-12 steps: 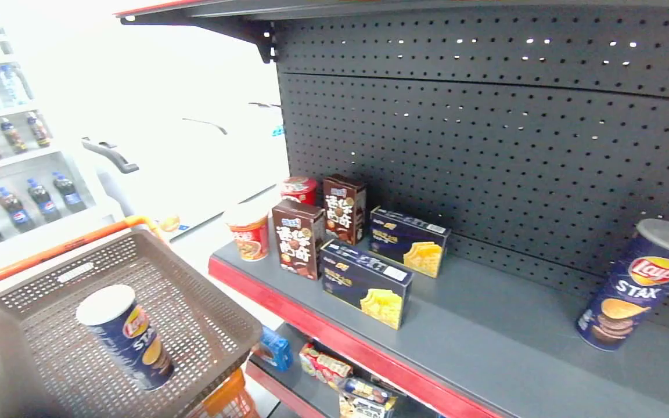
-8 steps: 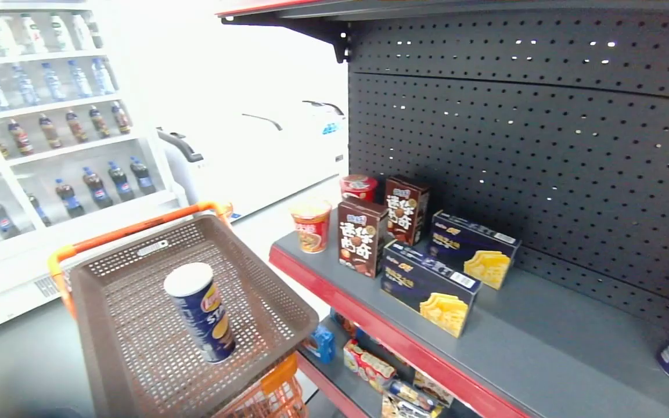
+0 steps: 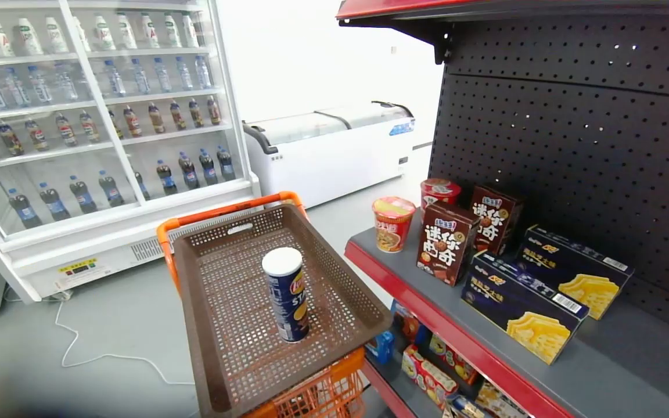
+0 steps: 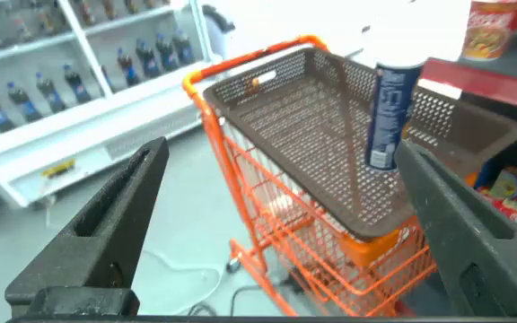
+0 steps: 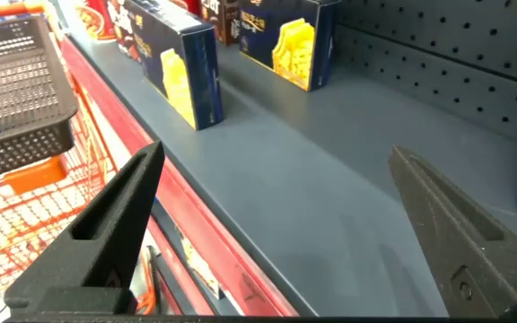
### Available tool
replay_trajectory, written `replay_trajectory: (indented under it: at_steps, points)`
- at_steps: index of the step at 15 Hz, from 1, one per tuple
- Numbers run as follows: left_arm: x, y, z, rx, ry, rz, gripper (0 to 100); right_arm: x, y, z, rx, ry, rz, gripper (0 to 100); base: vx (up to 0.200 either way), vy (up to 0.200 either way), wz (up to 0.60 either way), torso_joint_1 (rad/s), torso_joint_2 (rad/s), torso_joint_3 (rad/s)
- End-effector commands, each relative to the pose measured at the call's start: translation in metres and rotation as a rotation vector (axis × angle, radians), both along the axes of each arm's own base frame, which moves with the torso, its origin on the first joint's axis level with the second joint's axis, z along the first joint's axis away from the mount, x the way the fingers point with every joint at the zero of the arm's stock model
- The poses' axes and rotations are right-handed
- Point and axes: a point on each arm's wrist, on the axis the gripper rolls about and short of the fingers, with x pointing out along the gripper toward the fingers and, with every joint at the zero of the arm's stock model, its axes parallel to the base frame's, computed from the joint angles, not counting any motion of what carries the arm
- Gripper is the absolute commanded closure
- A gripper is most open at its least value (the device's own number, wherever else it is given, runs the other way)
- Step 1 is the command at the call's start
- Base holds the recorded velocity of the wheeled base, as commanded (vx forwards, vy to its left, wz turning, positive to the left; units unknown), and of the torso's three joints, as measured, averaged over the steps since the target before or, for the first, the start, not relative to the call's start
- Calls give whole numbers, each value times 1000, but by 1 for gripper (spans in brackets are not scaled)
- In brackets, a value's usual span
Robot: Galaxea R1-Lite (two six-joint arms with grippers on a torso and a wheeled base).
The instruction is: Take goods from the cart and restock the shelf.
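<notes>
View swung left, can — seemingly upright — in basket

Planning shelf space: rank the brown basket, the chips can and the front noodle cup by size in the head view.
1. brown basket
2. chips can
3. front noodle cup, which stands farther off, so this is unsure

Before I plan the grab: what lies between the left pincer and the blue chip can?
Only bare mesh of the brown perforated tray the blue cylindrical can stands in, per left wrist view.
</notes>
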Motion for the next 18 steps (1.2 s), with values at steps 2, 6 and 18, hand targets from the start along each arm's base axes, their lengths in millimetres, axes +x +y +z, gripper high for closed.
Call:
replay_trajectory:
  at_steps: [2, 6, 18]
  points:
    - [87, -4, 88, 56, 274, -57, 0, 0, 0, 0, 0, -1, 0, 0, 0, 0, 0, 0, 0, 0]
    - [146, -37, 77, -91, 427, -251, 0, 0, 0, 0, 0, -1, 0, 0, 0, 0, 0, 0, 0, 0]
    - [270, -82, -53, -107, 633, -317, 0, 0, 0, 0, 0, 0, 0, 0, 0, 0, 0, 0, 0, 0]
